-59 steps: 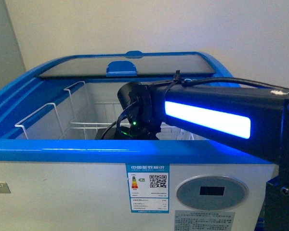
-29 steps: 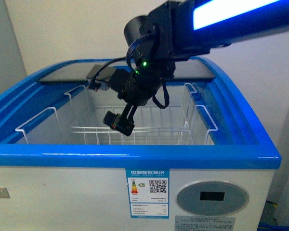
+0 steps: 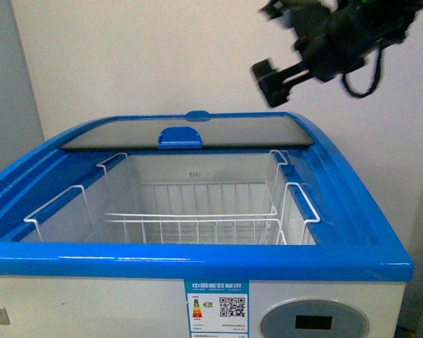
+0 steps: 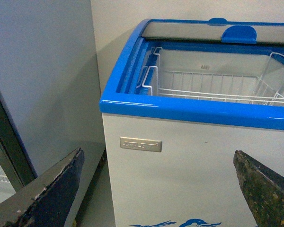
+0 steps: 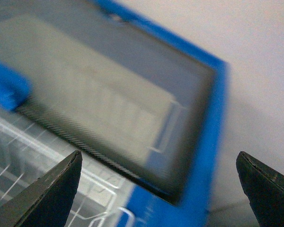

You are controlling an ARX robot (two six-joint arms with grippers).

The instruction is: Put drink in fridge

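Fridge: white chest freezer with blue rim (image 3: 197,262), dark glass sliding lid (image 3: 190,132) pushed back, white wire baskets (image 3: 197,215) exposed.
Drink: not visible in any view.
Right gripper (image 3: 268,79): raised above the freezer's far right corner, fingers (image 5: 47,194) spread, empty.
Left gripper (image 4: 156,189): low before the freezer's front, fingers (image 4: 42,194) spread, empty.

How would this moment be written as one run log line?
right gripper: open, empty, raised above fridge | left gripper: open, empty | lid: slid back | drink: not visible

right end effector (image 3: 268,79) now high above the fridge (image 3: 197,262), out of its basket (image 3: 190,211)
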